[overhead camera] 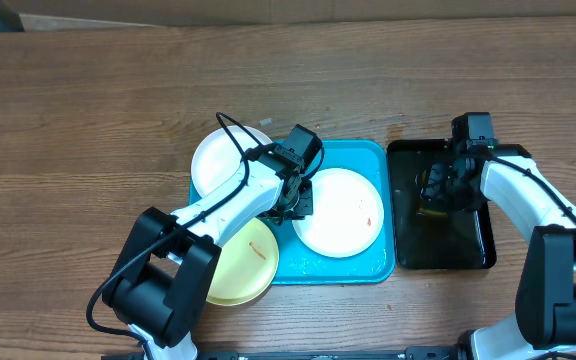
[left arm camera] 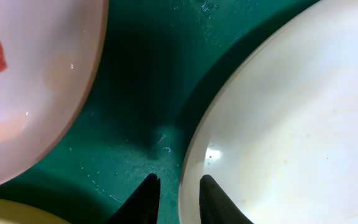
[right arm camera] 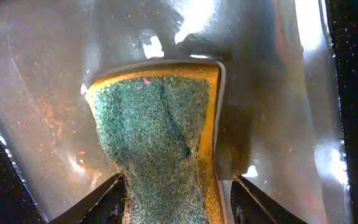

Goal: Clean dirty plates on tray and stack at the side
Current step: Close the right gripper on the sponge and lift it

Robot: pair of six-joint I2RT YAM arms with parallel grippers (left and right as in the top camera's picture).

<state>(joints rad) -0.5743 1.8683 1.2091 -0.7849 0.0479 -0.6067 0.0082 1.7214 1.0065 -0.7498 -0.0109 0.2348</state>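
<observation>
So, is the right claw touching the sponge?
Touching. The right wrist view shows the sponge pinched narrow between the fingers of the right claw.

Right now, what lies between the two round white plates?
Bare wet floor of the bright cyan plastic tray, shown in the left wrist view; the left gripper straddles one plate's rim there.

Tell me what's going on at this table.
The left claw hangs over the blue tray, fingertips either side of a white plate's rim, not closed on it. The right claw pinches a green-faced sponge in the black tray. A yellow plate and a second white plate, smeared red, lie close by; none is stacked aside yet.
</observation>
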